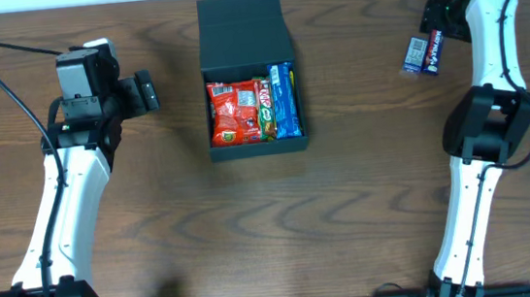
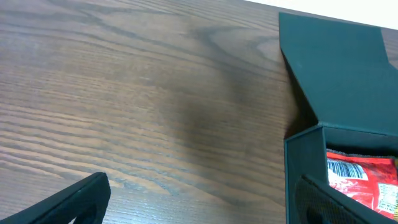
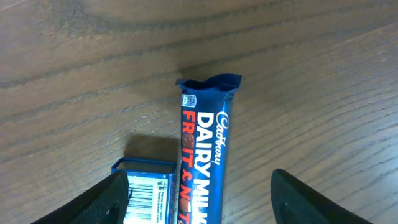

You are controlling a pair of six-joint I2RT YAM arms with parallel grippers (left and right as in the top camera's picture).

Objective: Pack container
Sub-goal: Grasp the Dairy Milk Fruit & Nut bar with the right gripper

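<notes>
The black container sits at the table's top centre with its flap lid open toward the back. Inside lie a red snack packet, a green bar and a blue bar. My left gripper is open and empty, left of the container; in the left wrist view the container wall is by its right finger. My right gripper is open over a blue Dairy Milk bar and a blue barcode packet, both lying on the table between its fingers.
The two blue snacks lie at the far right near the table's back edge. The wooden table runs wide between the arms. A black cable loops at the far left.
</notes>
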